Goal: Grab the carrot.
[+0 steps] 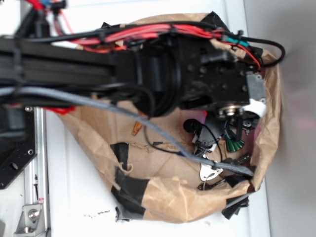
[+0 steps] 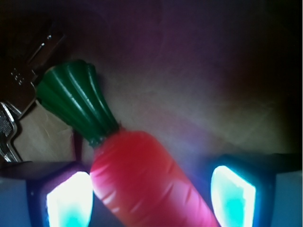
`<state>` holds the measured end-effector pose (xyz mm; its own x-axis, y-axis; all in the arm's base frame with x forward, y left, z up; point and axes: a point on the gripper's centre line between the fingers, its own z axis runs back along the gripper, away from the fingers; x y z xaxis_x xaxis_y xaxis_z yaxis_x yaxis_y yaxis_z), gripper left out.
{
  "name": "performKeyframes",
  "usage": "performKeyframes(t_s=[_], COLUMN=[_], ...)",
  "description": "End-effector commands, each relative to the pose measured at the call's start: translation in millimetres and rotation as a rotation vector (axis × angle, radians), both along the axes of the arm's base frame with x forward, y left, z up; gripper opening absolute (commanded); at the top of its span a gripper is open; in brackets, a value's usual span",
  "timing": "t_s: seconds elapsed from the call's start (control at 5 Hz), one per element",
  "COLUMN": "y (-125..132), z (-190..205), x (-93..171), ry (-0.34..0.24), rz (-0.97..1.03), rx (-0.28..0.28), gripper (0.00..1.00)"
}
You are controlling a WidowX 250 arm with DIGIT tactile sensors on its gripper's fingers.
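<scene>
gripper (image 2: 151,194) down inside brown paper bag (image 1: 168,197), glowing pads (image 2: 68,203) either side of carrot (image 2: 142,179). left pad touching carrot, small gap at right; whether squeezing, cannot tell. carrot lies between fingers, green stem (image 2: 75,101) pointing away up-left. metal keys (image 2: 12,132) beside stem, at left edge.
</scene>
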<state>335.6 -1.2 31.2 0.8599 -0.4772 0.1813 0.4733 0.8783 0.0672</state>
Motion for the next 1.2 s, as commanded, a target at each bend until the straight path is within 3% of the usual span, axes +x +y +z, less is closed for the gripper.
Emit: performKeyframes(t_s=[0.0,0.2,0.4,0.6,0.8,1.0], y=[10,10,0,-4,-8,-8], z=[-2,25,75,125,155,158], x=[-7,-35,-51,-60,-60,-61], ry=[0.039,0.030,0.016,0.029,0.038,0.052], rz=[0.170,0.358,0.449,0.597,0.624,0.641], rx=[-0.021,-0.009,-0.046,-0.088,-0.104,-0.109], gripper=[0.00,0.00,0.00,0.00,0.00,0.00])
